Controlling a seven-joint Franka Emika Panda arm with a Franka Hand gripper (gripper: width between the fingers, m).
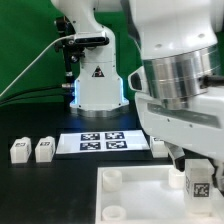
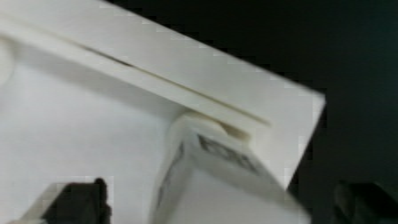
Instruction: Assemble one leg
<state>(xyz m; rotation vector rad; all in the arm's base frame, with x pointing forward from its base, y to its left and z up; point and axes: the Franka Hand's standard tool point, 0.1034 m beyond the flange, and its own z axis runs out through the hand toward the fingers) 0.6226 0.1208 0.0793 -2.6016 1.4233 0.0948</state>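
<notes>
A leg, a small white post with a tag mark, stands upright at the near corner of the large white tray-like part, on the exterior view's right. My gripper is directly over it. In the wrist view the leg stands between the two dark fingertips, with a visible gap on each side. The gripper is open around the leg and does not touch it. The leg's foot is hidden, so I cannot tell whether it sits in a socket.
Two loose legs stand at the exterior view's left, and another is beside the marker board. The tray-like part has round sockets along its left side. The arm's base stands behind.
</notes>
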